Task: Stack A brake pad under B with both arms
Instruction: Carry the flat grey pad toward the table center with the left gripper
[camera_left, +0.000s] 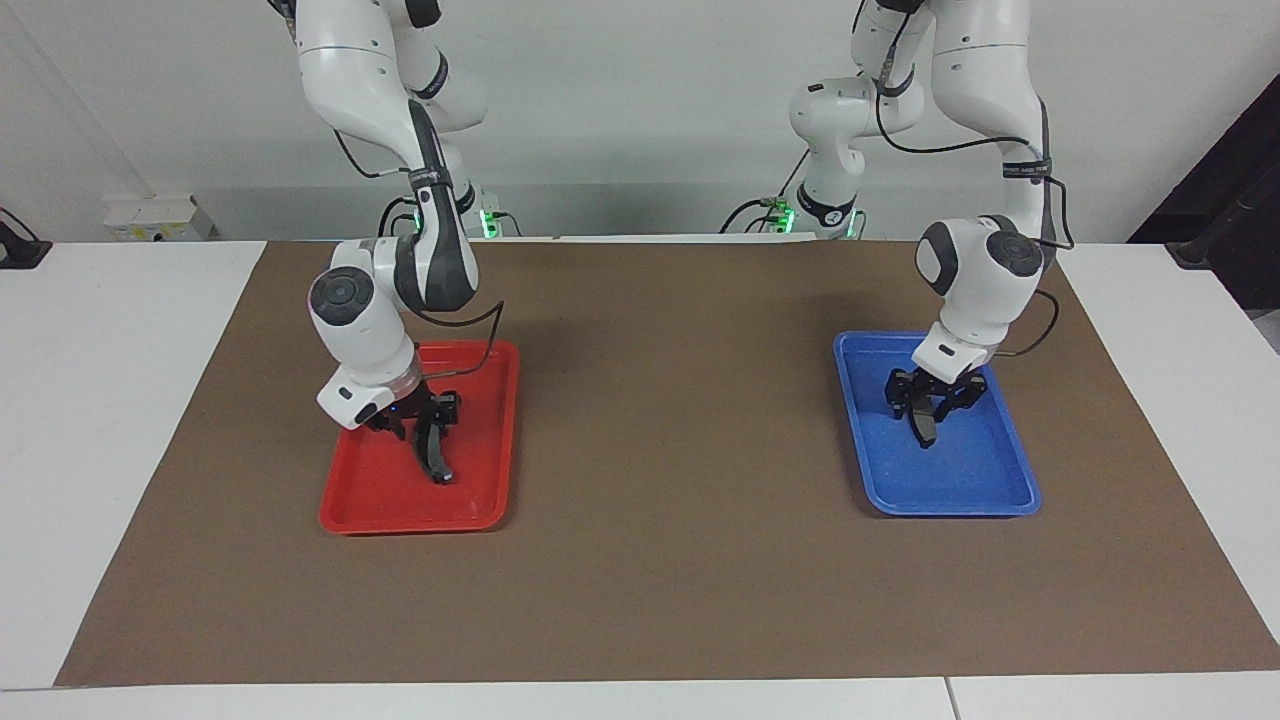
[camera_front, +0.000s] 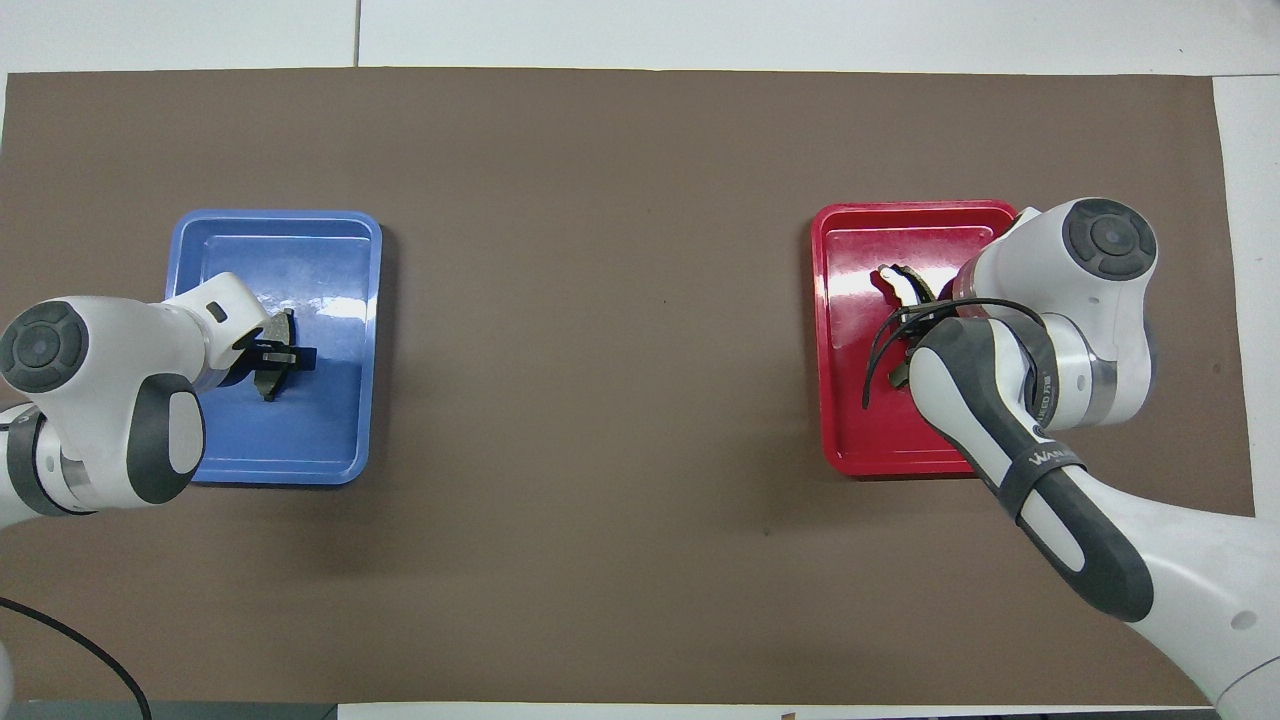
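**Left jaws closing on the pad, right jaws down over the crescent**

Jaws first: my left gripper (camera_left: 927, 425) is down in the blue tray (camera_left: 1000, 480), and its jaws are closing across A brake pad (camera_left: 928, 436). The pad sits right between the fingertips, its lower end poking out beneath them.

Reading the overhead view as a clock, that tray is at nine o'clock on the brown mat (camera_left: 680, 400). The pad lies near the tray's middle and runs twelve to six. The gripper comes onto it from the nine o'clock side, crossing it about midway.

Over to the right gripper (camera_left: 428, 425). It is low in the red tray (camera_left: 370, 500), at three o'clock on the mat in the overhead view. Its jaws straddle the upper part of B (camera_left: 437, 465). Whether they are biting or just bracketing it, I can't tell.

B lies on the tray floor near the middle, curving roughly twelve to six in the overhead view. Its pale end points to twelve, clear of the gripper. The six o'clock end peeks out beside the arm from above. In the facing view that piece trails out below the gripper toward six.
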